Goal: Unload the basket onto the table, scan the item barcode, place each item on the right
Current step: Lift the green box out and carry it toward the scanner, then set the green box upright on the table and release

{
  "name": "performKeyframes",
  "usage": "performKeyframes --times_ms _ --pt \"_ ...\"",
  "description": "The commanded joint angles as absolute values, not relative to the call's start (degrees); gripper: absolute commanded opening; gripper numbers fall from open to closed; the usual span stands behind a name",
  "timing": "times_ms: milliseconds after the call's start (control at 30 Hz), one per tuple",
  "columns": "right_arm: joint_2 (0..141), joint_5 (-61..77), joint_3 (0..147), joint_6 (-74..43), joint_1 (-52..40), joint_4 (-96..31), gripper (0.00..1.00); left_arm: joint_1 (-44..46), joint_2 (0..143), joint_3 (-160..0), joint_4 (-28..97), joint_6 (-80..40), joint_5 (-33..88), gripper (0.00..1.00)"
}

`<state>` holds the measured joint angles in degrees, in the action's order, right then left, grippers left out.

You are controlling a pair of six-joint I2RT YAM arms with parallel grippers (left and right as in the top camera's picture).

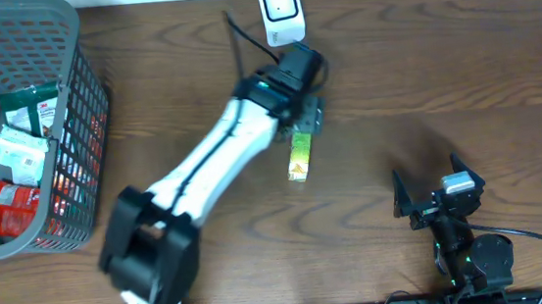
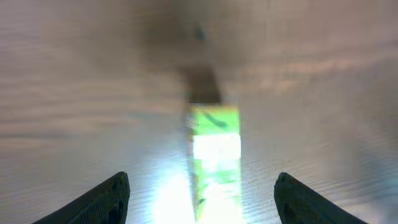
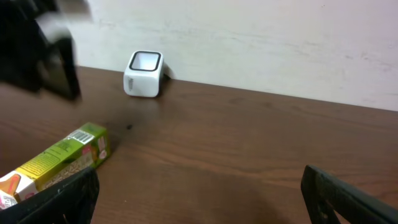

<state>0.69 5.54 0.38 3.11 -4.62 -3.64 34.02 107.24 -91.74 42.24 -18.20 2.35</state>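
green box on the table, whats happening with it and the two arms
The left gripper hangs over the green box, jaws open, not gripping it. The box lies flat on the table, short of the white scanner at the far edge. The right gripper is open too, off to the side, holding nothing. More packets sit in the basket.
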Motion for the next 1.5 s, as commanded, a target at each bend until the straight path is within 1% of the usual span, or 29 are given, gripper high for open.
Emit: performKeyframes --times_ms 0,167,200,333,533,567,667,733,767,1033,1200,1467 --pt "0.4 5.2 0.3 2.4 -4.4 -3.9 0.99 28.0 98.0 -95.0 43.5 -15.9 0.3 0.75" --pt "0.4 5.2 0.3 2.4 -4.4 -3.9 0.99 17.5 88.0 -95.3 43.8 -15.7 -0.4 0.76" --pt "0.4 5.2 0.3 2.4 -4.4 -3.9 0.99 13.2 85.0 -95.3 43.8 -15.7 -1.3 0.76" --pt "0.4 5.2 0.3 2.4 -4.4 -3.9 0.99 2.7 80.2 -95.3 44.3 -15.7 -1.6 0.76" --pt "0.4 5.2 0.3 2.4 -4.4 -3.9 0.99 -11.8 78.8 -95.2 49.6 -15.5 -1.6 0.76" --pt "0.4 5.2 0.3 2.4 -4.4 -3.9 0.99 -15.4 79.3 -95.1 51.3 -15.5 -1.6 0.79" --pt "0.4 5.2 0.3 2.4 -4.4 -3.9 0.99 -20.2 80.6 -95.0 52.9 -15.5 -1.6 0.8" --pt "0.4 5.2 0.3 2.4 -4.4 -3.9 0.99 -22.3 81.6 -94.9 53.6 -15.6 -1.6 0.82" --pt "0.4 5.2 0.3 2.4 -4.4 -3.9 0.99 -23.7 82.7 -94.9 54.3 -15.9 -1.6 0.9" --pt "0.4 5.2 0.3 2.4 -4.4 -3.9 0.99 -25.7 88.6 -94.7 56.4 -23.3 -1.6 0.91" --pt "0.4 5.2 0.3 2.4 -4.4 -3.9 0.99 -25.7 92.1 -94.5 57.6 -31.9 -1.6 0.92" --pt "0.4 5.2 0.3 2.4 -4.4 -3.9 0.99 -25.6 97.3 -94.0 59.0 -34.3 -1.6 0.91"
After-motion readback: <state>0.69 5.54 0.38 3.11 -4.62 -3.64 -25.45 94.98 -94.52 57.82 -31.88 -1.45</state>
